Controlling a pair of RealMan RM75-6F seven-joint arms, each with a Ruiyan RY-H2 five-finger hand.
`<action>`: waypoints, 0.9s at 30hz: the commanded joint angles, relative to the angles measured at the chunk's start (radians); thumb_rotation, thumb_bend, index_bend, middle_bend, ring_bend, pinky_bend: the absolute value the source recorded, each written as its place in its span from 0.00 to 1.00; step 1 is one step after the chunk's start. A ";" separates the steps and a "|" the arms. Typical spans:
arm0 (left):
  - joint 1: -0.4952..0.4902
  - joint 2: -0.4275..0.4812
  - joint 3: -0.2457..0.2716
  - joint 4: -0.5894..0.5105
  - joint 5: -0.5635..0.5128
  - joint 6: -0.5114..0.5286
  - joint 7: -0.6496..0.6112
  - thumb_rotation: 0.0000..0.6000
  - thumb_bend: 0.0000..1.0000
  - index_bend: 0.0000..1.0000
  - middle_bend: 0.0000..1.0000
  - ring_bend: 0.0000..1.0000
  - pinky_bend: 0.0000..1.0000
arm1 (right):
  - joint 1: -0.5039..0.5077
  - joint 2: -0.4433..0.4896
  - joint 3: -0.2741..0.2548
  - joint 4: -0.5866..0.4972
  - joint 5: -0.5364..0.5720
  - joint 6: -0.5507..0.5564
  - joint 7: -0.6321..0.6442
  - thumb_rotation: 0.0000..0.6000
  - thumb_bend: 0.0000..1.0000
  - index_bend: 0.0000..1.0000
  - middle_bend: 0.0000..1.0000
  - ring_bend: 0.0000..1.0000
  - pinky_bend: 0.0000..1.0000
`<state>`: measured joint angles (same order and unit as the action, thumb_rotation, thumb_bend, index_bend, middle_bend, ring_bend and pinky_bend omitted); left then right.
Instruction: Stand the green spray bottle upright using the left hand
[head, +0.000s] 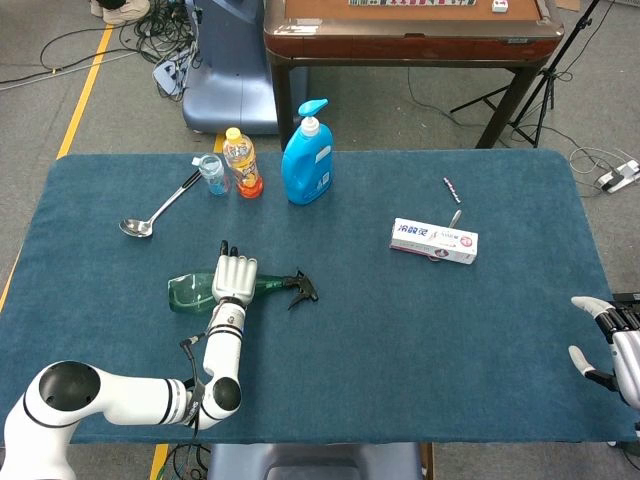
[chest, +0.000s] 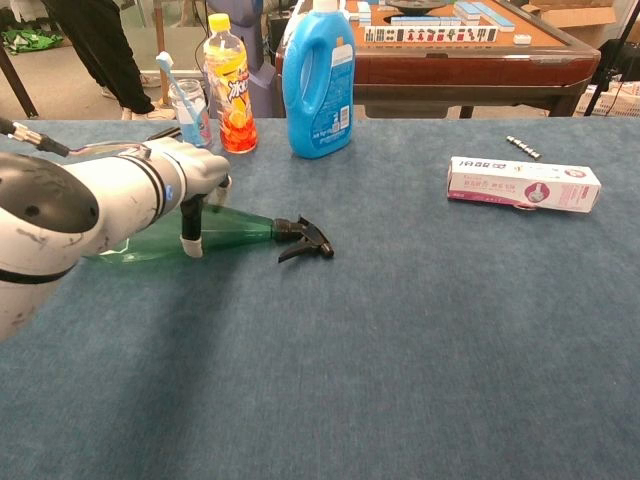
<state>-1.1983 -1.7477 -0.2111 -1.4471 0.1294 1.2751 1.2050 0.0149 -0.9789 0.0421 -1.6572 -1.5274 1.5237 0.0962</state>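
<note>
The green spray bottle (head: 190, 292) lies on its side on the blue table cloth, its black trigger head (head: 303, 290) pointing right. My left hand (head: 235, 275) lies across the bottle's middle with its fingers bent down over its far side. In the chest view the left hand (chest: 190, 185) straddles the bottle (chest: 240, 228), the thumb hanging down on the near side and touching it. The fingers are curling around the bottle. My right hand (head: 610, 335) hovers at the table's right edge, fingers apart and holding nothing.
A blue detergent bottle (head: 307, 155), an orange drink bottle (head: 241, 162) and a small cup (head: 212, 173) stand at the back, beyond the hand. A ladle (head: 150, 213) lies at the back left. A toothpaste box (head: 433, 240) and a pen (head: 452, 190) lie to the right.
</note>
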 joint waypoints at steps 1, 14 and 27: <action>0.019 -0.007 0.001 0.008 0.026 0.003 -0.010 1.00 0.20 0.42 0.41 0.18 0.00 | 0.001 -0.001 0.001 0.000 -0.002 0.000 0.000 1.00 0.28 0.24 0.27 0.20 0.25; 0.151 0.173 -0.024 -0.236 0.311 -0.072 -0.295 1.00 0.21 0.46 0.45 0.21 0.00 | 0.002 -0.003 0.002 0.001 -0.007 0.002 0.004 1.00 0.28 0.24 0.27 0.20 0.25; 0.383 0.289 -0.090 -0.228 0.818 -0.214 -1.054 1.00 0.21 0.45 0.44 0.20 0.00 | 0.010 -0.010 0.004 0.008 -0.011 -0.006 0.010 1.00 0.28 0.24 0.27 0.20 0.25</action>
<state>-0.9059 -1.4789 -0.2787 -1.7153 0.7693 1.1050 0.3767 0.0253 -0.9889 0.0460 -1.6493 -1.5384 1.5178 0.1066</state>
